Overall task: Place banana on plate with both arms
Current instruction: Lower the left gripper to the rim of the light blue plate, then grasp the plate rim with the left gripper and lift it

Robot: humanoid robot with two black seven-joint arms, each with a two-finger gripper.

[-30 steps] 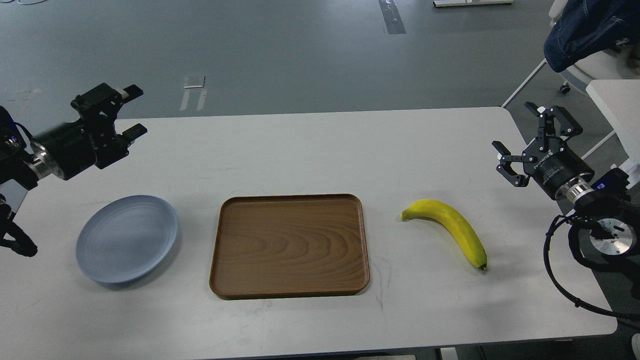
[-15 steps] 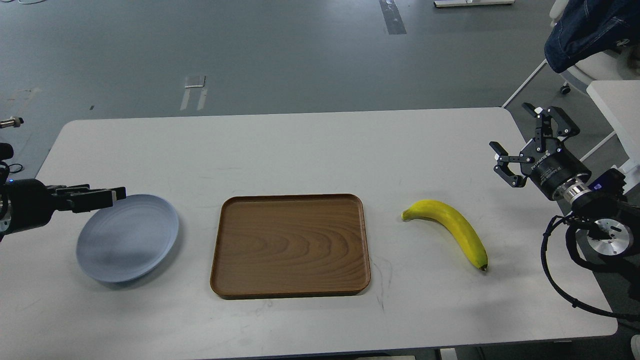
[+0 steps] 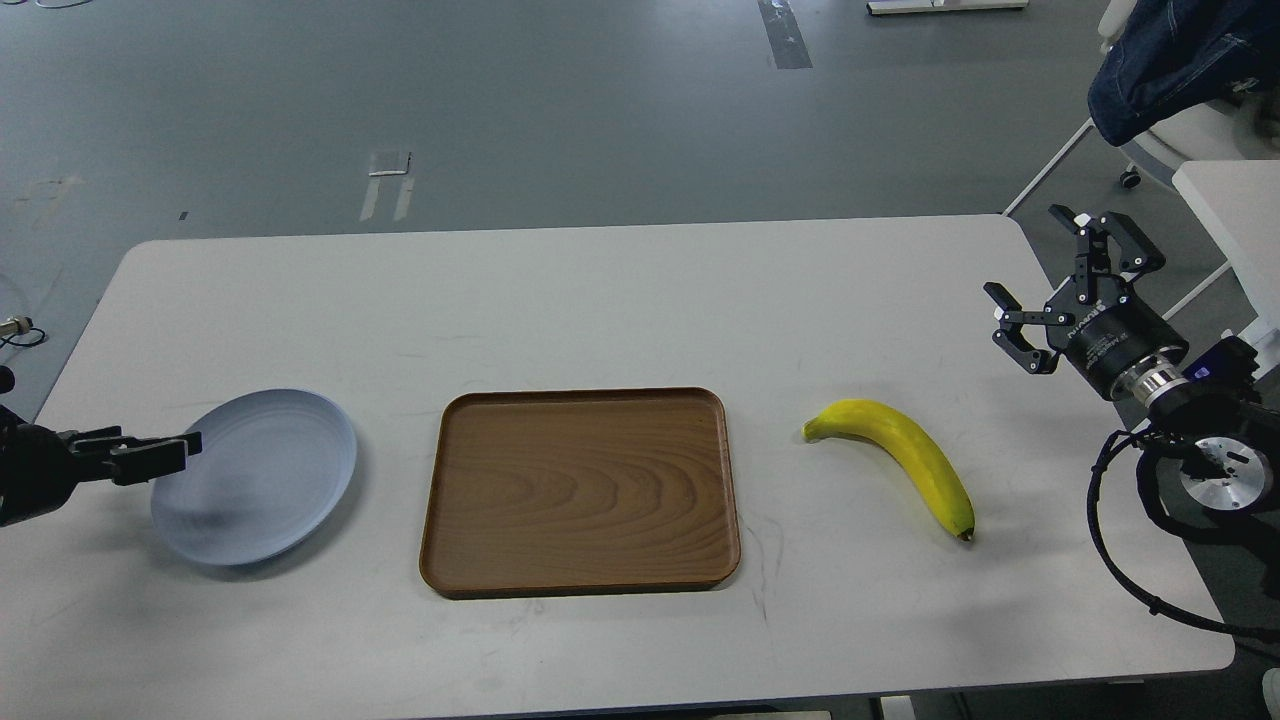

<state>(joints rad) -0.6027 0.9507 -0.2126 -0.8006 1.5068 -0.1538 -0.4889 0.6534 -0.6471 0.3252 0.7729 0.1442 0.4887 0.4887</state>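
Right fingers [image 3: 1045, 268] spread wide open, empty, hanging over the right edge of the white counter [image 3: 600, 290]. One finger points up and away, the other toward the counter centre. Silver wrist ring and black cables trail behind them toward the right edge of the view.

Banana [image 3: 900, 455] lies flat on the counter, below and to the inner side of the right fingers, well apart from them, not touched. Greenish stem end points toward the tray, dark tip toward the near counter edge. Curve bows away from the robot.

Left fingers [image 3: 165, 455] come in low from the left edge, seen side-on, dark and thin; the two fingers overlap, so cannot tell whether they are parted or together. Their tips sit over the left rim of the plate [image 3: 270, 480]; contact with the rim cannot be told. Nothing visibly held.

Plate is pale blue-grey, round, resting on the left part of the counter, extending from the left fingertips toward the centre. A faint dark smudge of shadow on its surface just below the left fingertips.

Brown wood-grain tray [image 3: 580, 490] sits between plate and banana, beside both, touching neither. It lies far from both sets of fingers.

Banana is on the counter, not on the plate.
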